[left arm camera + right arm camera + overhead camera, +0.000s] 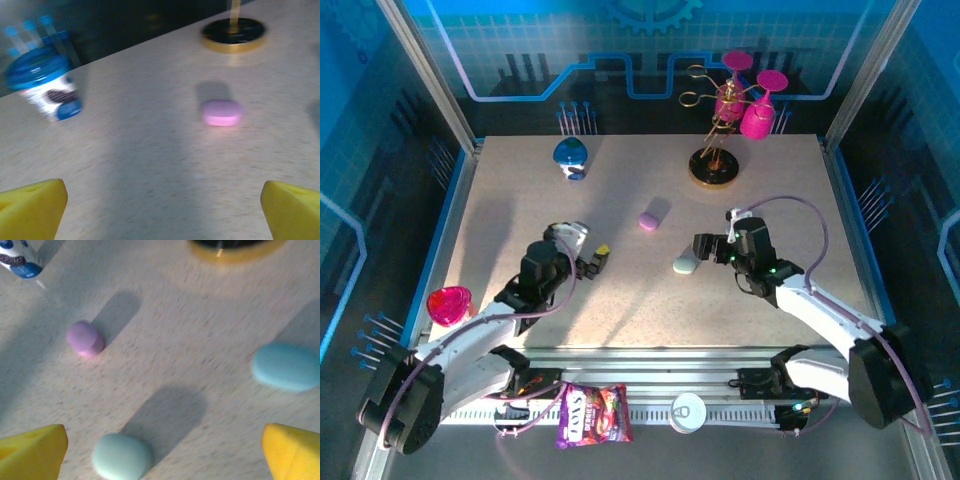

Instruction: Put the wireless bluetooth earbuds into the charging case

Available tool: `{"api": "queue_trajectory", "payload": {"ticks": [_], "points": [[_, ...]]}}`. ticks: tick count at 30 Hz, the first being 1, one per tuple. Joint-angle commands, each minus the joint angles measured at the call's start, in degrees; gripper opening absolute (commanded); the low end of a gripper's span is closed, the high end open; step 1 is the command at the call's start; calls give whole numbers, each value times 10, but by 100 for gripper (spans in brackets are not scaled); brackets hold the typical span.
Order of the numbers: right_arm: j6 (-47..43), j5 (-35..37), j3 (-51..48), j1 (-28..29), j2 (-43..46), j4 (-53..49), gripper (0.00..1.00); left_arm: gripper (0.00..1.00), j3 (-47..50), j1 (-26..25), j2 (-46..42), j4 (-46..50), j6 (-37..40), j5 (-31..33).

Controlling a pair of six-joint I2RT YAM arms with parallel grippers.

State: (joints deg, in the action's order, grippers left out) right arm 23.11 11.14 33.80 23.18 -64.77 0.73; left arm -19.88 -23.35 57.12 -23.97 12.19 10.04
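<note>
Three shut pebble-shaped cases lie on the table. The lilac case (654, 219) (222, 112) (85, 338) sits mid-table. Nearer lies the mint case (687, 264) (121, 456), just ahead of my right gripper (706, 247) (162, 455) and left of the middle of its wide gap. That gripper is open and holds nothing. A pale blue case (287, 366) lies further out on its right side. My left gripper (596, 258) (162, 215) is open and empty over bare table, with the lilac case well ahead of it. The earbuds are out of view.
A blue-lidded cup (571, 155) (42, 85) stands at the back left. A gold-and-black stand (713, 168) (233, 35) carrying pink glasses is at the back. A pink cup (448, 303), a candy bag (592, 413) and a white lid (688, 411) sit by the near edge.
</note>
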Motion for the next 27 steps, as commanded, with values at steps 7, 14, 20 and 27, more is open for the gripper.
{"api": "queue_trajectory", "payload": {"ticks": [7, 14, 20, 27], "points": [[-220, 69, -63, -104, -20, 194, 100, 99, 75, 117, 36, -138, -71, 42], [-224, 18, -113, -165, -125, 394, 100, 99, 52, 186, 135, -210, -102, -33], [-200, -58, -133, -218, -201, 516, 100, 99, 0, 215, 234, -251, -101, -78], [-212, -99, -126, -222, -230, 526, 100, 99, -15, 243, 321, -306, -120, -112]]}}
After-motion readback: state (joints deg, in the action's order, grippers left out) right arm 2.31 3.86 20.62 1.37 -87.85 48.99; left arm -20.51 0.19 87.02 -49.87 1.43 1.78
